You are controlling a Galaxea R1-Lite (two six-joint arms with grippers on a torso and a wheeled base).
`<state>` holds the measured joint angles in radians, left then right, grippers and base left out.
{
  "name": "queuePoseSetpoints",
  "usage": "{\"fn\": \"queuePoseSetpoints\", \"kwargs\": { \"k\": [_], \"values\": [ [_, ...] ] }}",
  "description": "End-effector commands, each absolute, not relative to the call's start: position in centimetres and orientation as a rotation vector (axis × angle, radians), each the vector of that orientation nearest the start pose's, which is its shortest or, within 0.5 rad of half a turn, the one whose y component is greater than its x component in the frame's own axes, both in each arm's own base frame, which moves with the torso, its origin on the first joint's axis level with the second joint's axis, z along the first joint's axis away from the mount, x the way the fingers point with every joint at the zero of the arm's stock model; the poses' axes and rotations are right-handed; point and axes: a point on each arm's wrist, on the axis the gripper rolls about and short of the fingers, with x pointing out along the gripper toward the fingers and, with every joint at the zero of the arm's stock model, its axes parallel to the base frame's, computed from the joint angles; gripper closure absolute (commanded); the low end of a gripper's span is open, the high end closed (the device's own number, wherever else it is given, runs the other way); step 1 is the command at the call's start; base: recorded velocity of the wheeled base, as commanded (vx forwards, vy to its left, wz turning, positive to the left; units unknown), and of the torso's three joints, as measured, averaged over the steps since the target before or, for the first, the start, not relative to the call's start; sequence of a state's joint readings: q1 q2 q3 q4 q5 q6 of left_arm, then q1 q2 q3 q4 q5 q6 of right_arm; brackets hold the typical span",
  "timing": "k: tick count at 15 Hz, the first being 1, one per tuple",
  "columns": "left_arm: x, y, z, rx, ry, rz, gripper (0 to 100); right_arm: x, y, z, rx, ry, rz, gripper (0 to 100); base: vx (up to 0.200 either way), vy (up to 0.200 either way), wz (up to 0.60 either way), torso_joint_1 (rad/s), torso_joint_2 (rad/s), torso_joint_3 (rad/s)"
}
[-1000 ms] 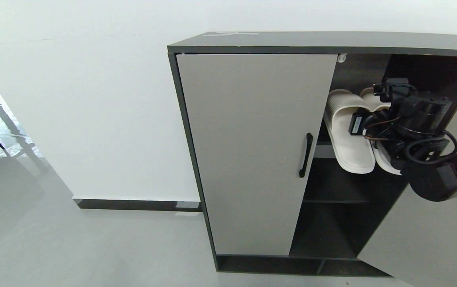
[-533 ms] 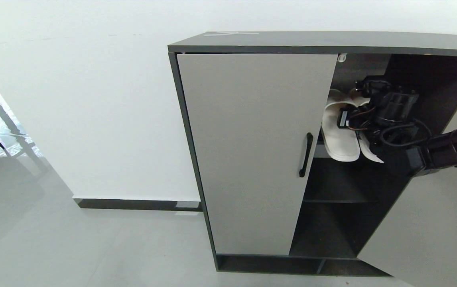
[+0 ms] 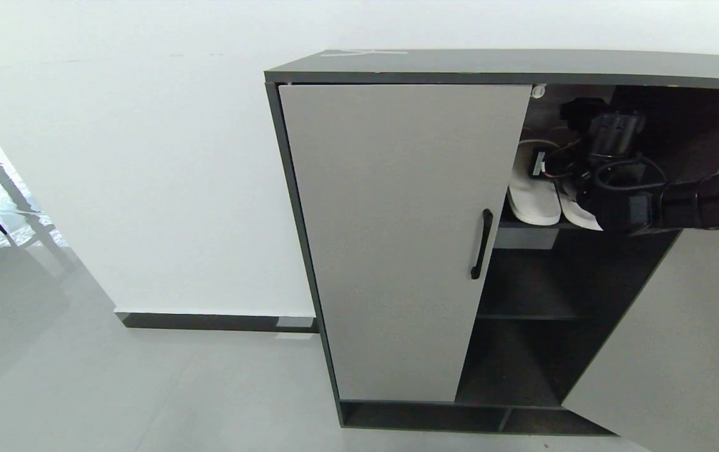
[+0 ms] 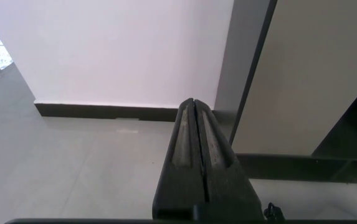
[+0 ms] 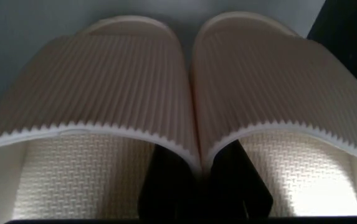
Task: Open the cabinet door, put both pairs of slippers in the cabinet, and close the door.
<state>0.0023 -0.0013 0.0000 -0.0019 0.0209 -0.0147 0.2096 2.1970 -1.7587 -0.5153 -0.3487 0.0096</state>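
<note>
A pair of white ribbed slippers (image 3: pixel 532 201) lies side by side on the top shelf (image 3: pixel 522 237) of the dark cabinet (image 3: pixel 510 63), behind its open right door (image 3: pixel 679 351). My right gripper (image 3: pixel 576 166) reaches into that compartment from the right. In the right wrist view the slippers (image 5: pixel 109 74) show close up, and the right gripper (image 5: pixel 203 180) has one black finger inside each slipper, shut on the two inner strap edges. My left gripper (image 4: pixel 194 134) is shut on nothing, low over the floor, facing the cabinet's base.
The cabinet's left door (image 3: pixel 397 238) is shut, with a black handle (image 3: pixel 480 245) on its right edge. Two more dark shelves (image 3: pixel 522 317) sit below the top one. Grey floor (image 3: pixel 115 389) and a white wall lie to the left.
My right arm has carried the slippers deeper into the cabinet; they hung tilted in front of the shelf and now rest on it.
</note>
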Motion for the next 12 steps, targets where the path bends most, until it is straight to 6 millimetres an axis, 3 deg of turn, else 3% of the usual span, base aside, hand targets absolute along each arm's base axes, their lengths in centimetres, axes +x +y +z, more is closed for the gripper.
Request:
{"fn": "queuePoseSetpoints", "kwargs": {
  "k": [1, 12],
  "values": [
    [-2.28, 0.04, 7.56, -0.015, -0.002, 0.025, 100, 46.71, 8.88, 24.21, 0.031, -0.066, -0.144, 100, 0.000, 0.000, 0.00, 0.000, 0.00, 0.000],
    [-2.28, 0.04, 7.56, -0.014, -0.002, 0.025, 100, 46.89, 9.12, 23.58, 0.036, 0.021, -0.117, 100, 0.000, 0.000, 0.00, 0.000, 0.00, 0.000]
  ]
}}
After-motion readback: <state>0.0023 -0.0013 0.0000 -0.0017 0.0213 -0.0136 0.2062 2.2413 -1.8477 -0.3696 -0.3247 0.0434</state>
